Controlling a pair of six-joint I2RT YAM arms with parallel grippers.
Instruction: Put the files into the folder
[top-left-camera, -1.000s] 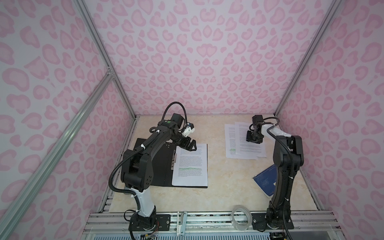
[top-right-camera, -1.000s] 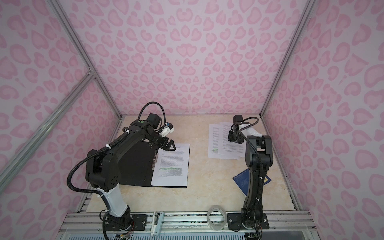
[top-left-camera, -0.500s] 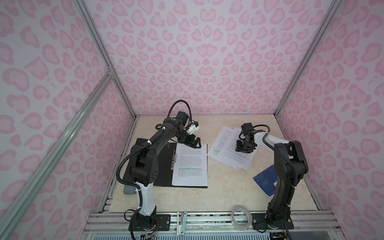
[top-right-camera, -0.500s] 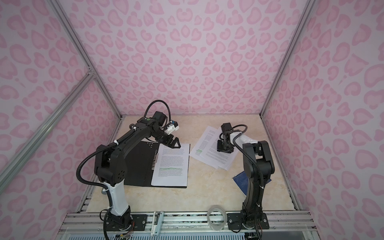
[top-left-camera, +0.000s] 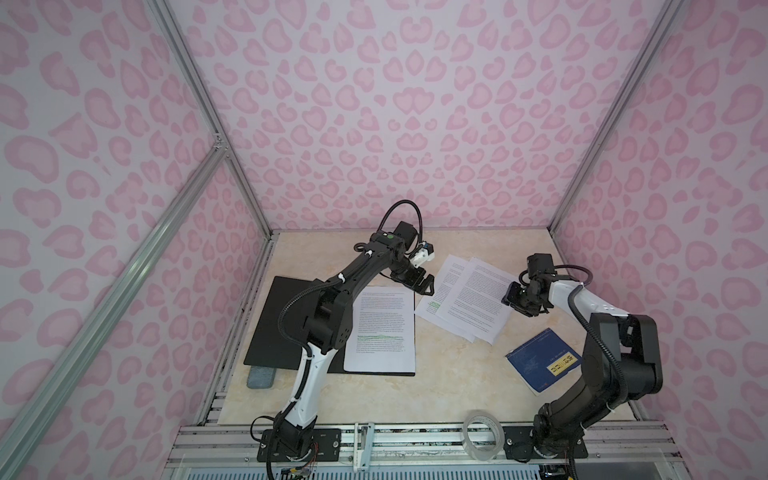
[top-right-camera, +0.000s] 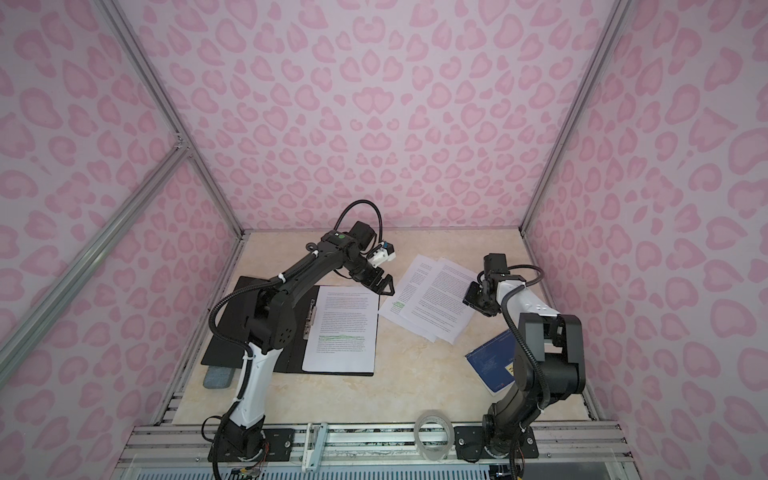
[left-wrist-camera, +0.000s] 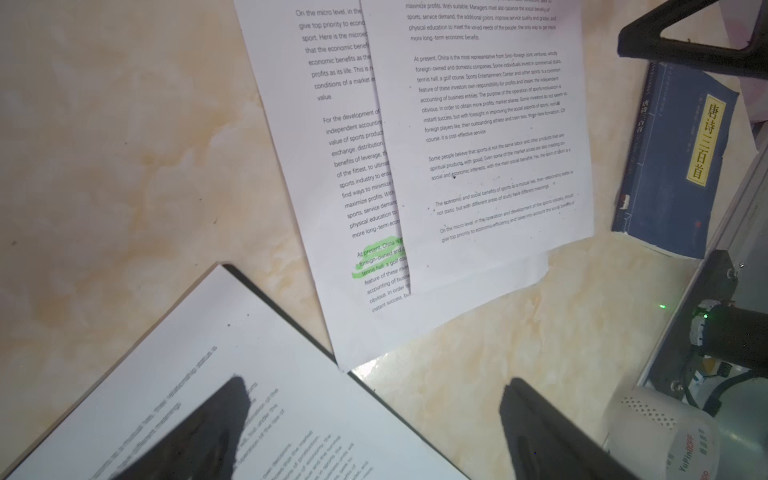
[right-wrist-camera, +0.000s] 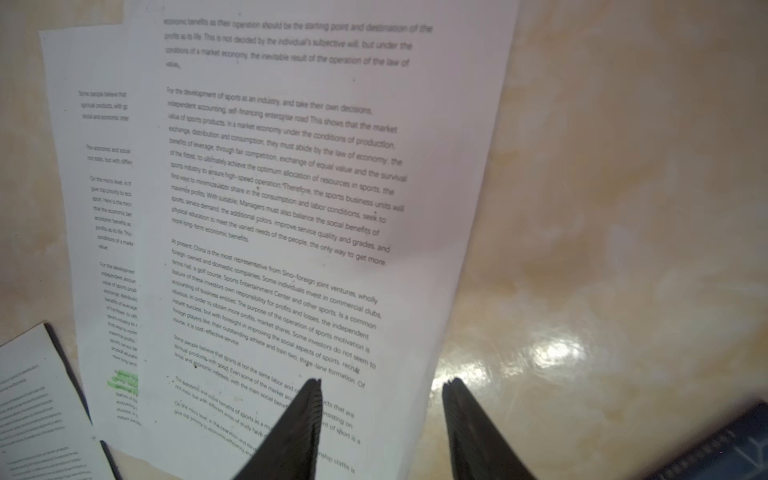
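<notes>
1. Folder (top-left-camera: 266, 332): lies open and flat on the left part of the table (top-left-camera: 332, 257), black inside facing up, metal clip along the spine.
2. Filed sheet (top-left-camera: 382, 332): 1 white printed page with green-marked lines lies square on the folder's right half.
3. Loose sheets: 2 pages lie on the bare table just right of the folder, overlapped and skewed. The top sheet (top-left-camera: 473, 299) covers most of the lower sheet (top-left-camera: 432, 307), which shows a green highlight. In the left wrist view, a corner of the lower sheet reaches the folder's edge.
4. Left gripper (top-left-camera: 426, 286): jaws spread wide and holding nothing. It hangs over the far right corner of the folder, between the filed sheet and the loose pair.
5. Right gripper (right-wrist-camera: 382, 399): jaws apart and empty. 1 finger is over the top sheet's right margin, the other over bare table beyond that edge. Contact with the paper cannot be told.
6. Dark blue booklet (top-left-camera: 540, 361): has a yellow label and lies on the table's right side, apart from the sheets.
7. Tape roll (top-left-camera: 482, 428): clear, on the front rail.
8. Grey-blue pad (top-left-camera: 261, 378): sits by the folder's near left corner.
</notes>
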